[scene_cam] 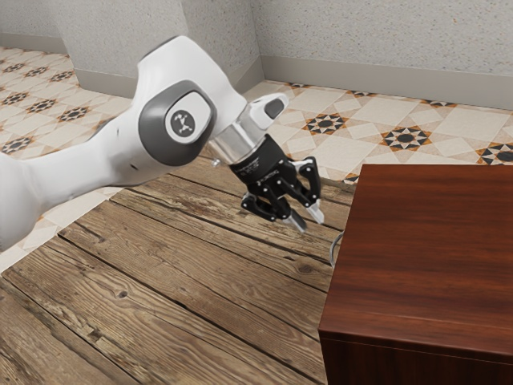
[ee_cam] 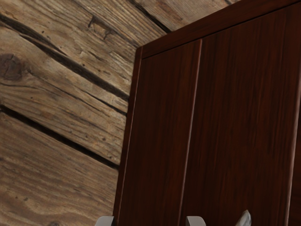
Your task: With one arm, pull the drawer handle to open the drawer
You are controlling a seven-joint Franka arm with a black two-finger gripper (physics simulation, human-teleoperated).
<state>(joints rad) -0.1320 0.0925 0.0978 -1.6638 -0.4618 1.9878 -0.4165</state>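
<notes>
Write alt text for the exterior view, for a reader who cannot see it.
The black gripper of a white robot arm, open and empty, hovers just short of a thin metal handle on the side of a dark reddish wooden cabinet. The arm reaches in from the view's left over weathered wooden planks, with patterned tiles beyond.

Bright, even light; cabinet (scene_cam: 425, 257) top lit, front darker.
</notes>
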